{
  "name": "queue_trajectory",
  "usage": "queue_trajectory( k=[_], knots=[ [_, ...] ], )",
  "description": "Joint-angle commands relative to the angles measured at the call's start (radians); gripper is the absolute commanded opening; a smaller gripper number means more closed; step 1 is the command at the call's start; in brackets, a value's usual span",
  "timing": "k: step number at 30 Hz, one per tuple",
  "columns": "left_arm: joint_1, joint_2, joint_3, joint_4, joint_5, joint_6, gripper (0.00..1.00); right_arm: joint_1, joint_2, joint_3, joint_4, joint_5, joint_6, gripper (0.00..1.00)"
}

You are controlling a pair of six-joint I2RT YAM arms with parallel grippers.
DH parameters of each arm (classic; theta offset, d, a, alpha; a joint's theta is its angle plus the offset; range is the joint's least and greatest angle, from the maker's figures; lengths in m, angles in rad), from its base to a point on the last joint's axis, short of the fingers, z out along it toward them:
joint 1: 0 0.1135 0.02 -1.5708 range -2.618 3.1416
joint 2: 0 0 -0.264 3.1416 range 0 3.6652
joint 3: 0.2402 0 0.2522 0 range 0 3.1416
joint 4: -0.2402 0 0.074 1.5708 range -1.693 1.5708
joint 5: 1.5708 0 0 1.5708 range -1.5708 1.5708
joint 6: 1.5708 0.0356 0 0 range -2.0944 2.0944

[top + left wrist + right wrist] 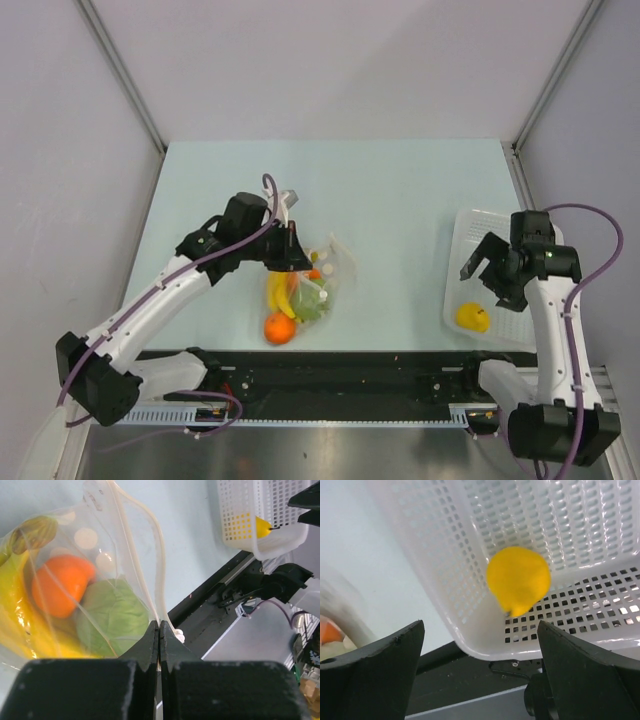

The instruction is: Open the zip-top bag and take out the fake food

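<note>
top view, left arm: left gripper [292, 250] is pinched onto the top edge of the zip-top bag [322, 285]. The bag lies mid-table, just ahead of the arm bases.
top view, food: banana bunch [278, 292], cabbage [312, 303] and orange [279, 327] look to be inside the bag, toward its near end. The pear [473, 317] already lies in the white basket [468, 228] over on the right.
top view, right arm: right gripper [488, 268] hangs over the basket with nothing in it.
top view, surface and room: pale blue-green table [400, 185], matte finish. Plain grey walls around it, metal posts in the far corners.
left wrist, grip: fingers [147, 645] are pressed flat together on one lip of the mouth. The zip strip [161, 575] curves away from them and the mouth gapes.
left wrist, tip: I'd hold that pinch firm and the lip lifted so the other arm has a way in, since that film looks slippery.
right wrist, jaws: spread wide, with the pear down in the basket beyond them.
right wrist, tip: swing back to the bag mouth and go for whatever sits nearest the opening. Reach in along the open lip, not through the film.
</note>
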Motion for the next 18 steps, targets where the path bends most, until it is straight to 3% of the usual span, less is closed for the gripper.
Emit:
queue_trajectory(
  k=[1, 5, 11, 13, 18],
  knots=[
    [0.000, -0.074, -0.042, 0.094, 0.045, -0.089, 0.00, 0.121, -0.064, 0.091, -0.029, 0.093, 0.025, 1.00],
    [0.000, -0.128, -0.099, 0.089, 0.068, -0.132, 0.00, 0.311, -0.061, 0.146, 0.009, 0.099, 0.124, 1.00],
    [-0.002, -0.229, -0.124, 0.057, 0.027, -0.170, 0.00, 0.700, 0.004, 0.215, 0.162, 0.162, 0.319, 1.00],
    [0.000, -0.268, -0.125, 0.037, 0.004, -0.173, 0.00, 0.850, 0.042, 0.230, 0.262, 0.183, 0.339, 1.00],
    [0.000, -0.348, -0.133, -0.001, -0.041, -0.154, 0.00, 1.093, 0.160, 0.279, 0.475, 0.223, 0.321, 1.00]
  ],
)
